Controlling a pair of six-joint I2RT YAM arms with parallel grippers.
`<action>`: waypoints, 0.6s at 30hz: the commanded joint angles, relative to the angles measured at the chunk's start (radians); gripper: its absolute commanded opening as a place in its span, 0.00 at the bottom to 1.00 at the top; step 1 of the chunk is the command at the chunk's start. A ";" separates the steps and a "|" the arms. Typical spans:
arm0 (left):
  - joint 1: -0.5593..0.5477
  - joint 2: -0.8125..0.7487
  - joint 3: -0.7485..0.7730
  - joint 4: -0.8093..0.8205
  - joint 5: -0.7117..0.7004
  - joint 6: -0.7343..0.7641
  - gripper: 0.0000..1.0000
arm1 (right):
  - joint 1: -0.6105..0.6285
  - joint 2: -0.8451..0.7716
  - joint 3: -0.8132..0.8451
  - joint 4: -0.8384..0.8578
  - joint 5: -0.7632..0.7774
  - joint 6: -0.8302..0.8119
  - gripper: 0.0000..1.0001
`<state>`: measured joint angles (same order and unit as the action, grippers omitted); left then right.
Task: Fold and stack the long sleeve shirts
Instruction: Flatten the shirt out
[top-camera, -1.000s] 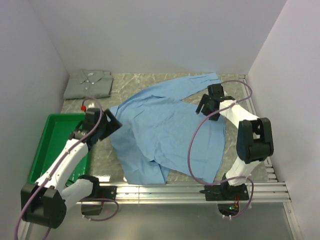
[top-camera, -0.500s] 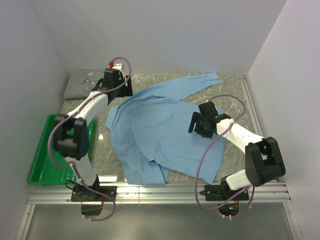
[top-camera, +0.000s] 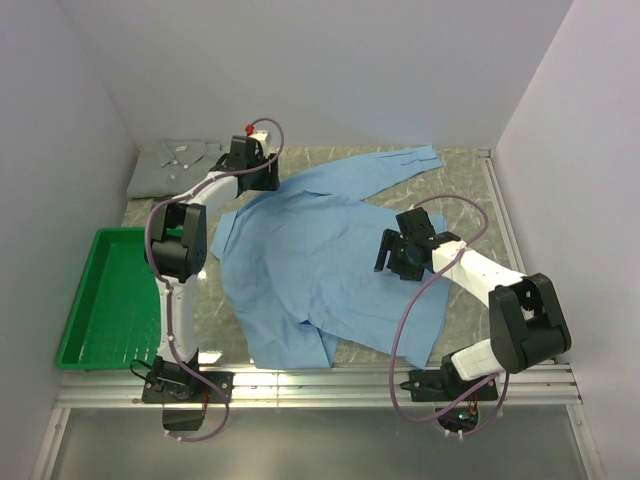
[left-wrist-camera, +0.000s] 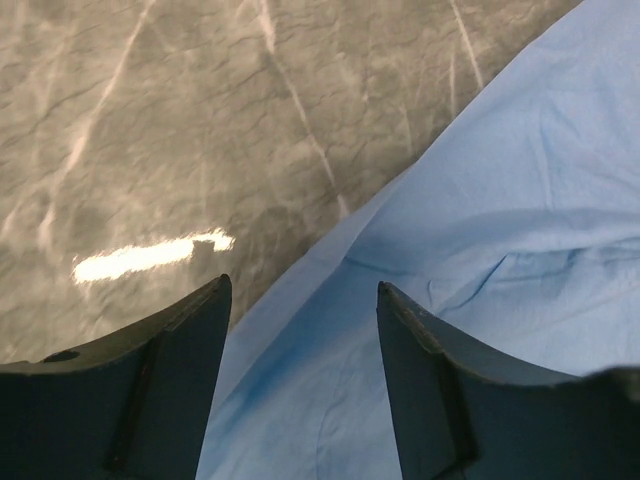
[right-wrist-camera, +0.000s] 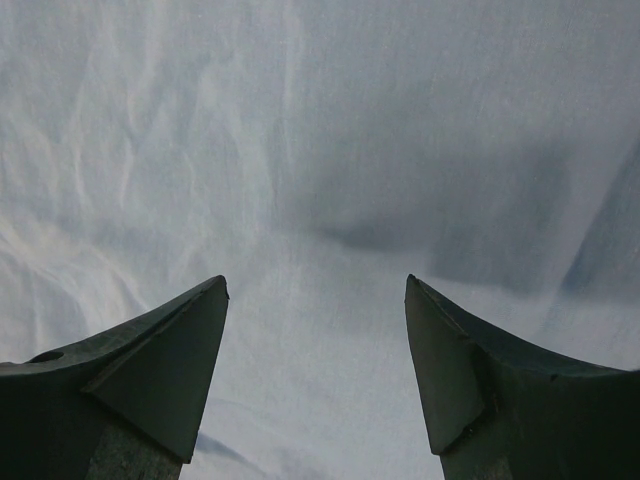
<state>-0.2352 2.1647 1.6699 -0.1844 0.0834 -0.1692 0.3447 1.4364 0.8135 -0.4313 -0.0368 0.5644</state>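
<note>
Left arm swung from beside the tray a second ago out to the back of the table; left gripper (top-camera: 262, 176) now sits at the far-left edge of the blue shirt. Right arm drew back from the shirt's far side toward its middle in the same interval. Table (top-camera: 470, 200): grey marbled top, white walls on three sides, metal rail (top-camera: 330, 385) along the near edge. Light blue shirt (top-camera: 320, 260): largest item, spread open and wrinkled over the table's centre, one sleeve running to the back right, the near hem turned over itself close to the rail; not folded. Green tray (top-camera: 110, 300): near left, apart from the blue shirt. Grey-green shirt (top-camera: 175, 168): folded to a rectangle, collar up, back-left corner, just left of the left gripper and not touching the blue shirt. The left forearm passes over the gap between the two shirts. Purple cables (top-camera: 400, 300) loop off both arms, the right one hanging above the blue cloth. Left wrist view: fingers (left-wrist-camera: 150, 390) spread, jaws released, the blue shirt's edge lying on the table under the gap, nothing pinched. Right gripper (top-camera: 383, 255): right wrist view shows fingers (right-wrist-camera: 150, 370) wide apart over plain wrinkled cloth, gripping nothing.
</note>
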 joint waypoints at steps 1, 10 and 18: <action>-0.006 0.040 0.076 0.068 0.078 0.004 0.65 | 0.007 -0.008 -0.007 0.016 0.002 0.003 0.79; -0.010 0.155 0.151 0.074 0.090 -0.010 0.53 | 0.008 0.013 -0.007 0.019 -0.002 0.005 0.78; 0.014 0.167 0.163 0.123 0.044 -0.064 0.23 | 0.005 0.036 -0.007 -0.003 0.035 0.009 0.78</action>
<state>-0.2375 2.3348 1.7809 -0.1314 0.1368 -0.2008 0.3447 1.4654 0.8104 -0.4343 -0.0341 0.5648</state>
